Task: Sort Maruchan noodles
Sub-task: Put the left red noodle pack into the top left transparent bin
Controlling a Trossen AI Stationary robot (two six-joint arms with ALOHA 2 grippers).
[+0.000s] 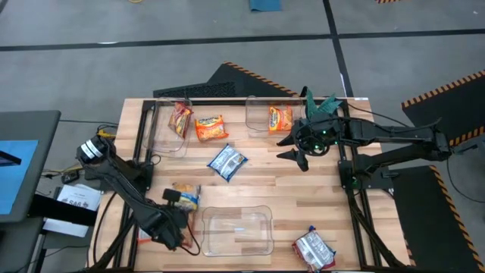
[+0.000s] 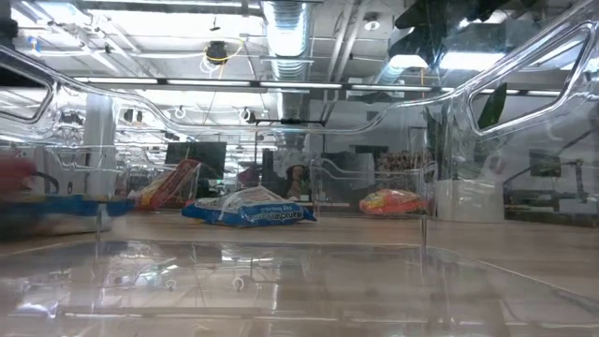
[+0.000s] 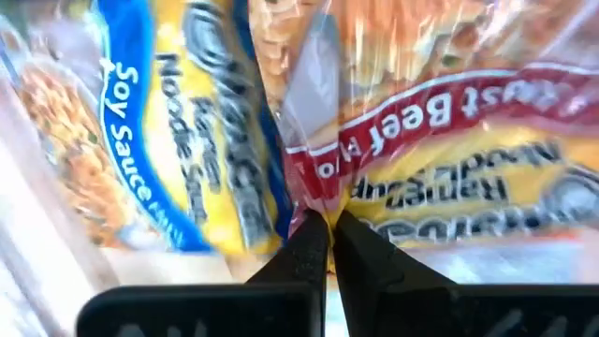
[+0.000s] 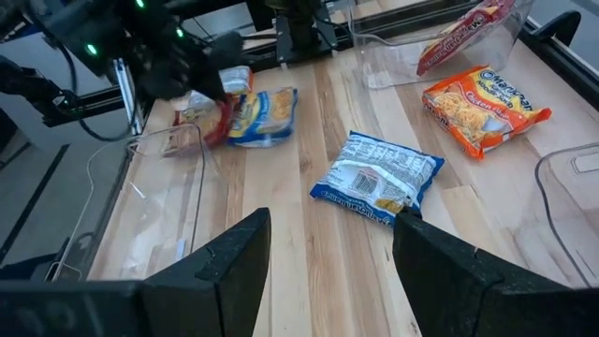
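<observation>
My left gripper [image 1: 176, 199] is at the table's near-left part, shut on a red-and-yellow beef packet [image 3: 449, 159]. A blue-and-yellow soy sauce packet [image 3: 159, 131] lies against that one. A blue-and-white packet [image 1: 227, 161] lies flat mid-table. One orange packet [image 1: 211, 127] lies on the table, a red one leans in the far-left bin [image 1: 180, 119], and a second orange one lies in the far-right bin [image 1: 280, 117]. A red-and-silver packet [image 1: 314, 249] lies by the near edge. My right gripper [image 1: 298, 149] hovers open to the right of the blue-and-white packet [image 4: 376, 178]. My left gripper pinches the red-and-yellow packet between its two fingers at the crinkled seam edge [image 3: 318, 201], next to the blue-and-yellow packet. The fingertips [image 3: 309, 245] stand almost together on the film. Whether the packet is lifted clear, I cannot tell.
An open clear bin [image 1: 235, 227] stands at the near edge, just right of my left gripper. Two more clear bins line the far edge. A green plant [image 1: 322, 106] sits on my right arm near the far edge. Bare wood lies between the blue-and-white packet and the near bin.
</observation>
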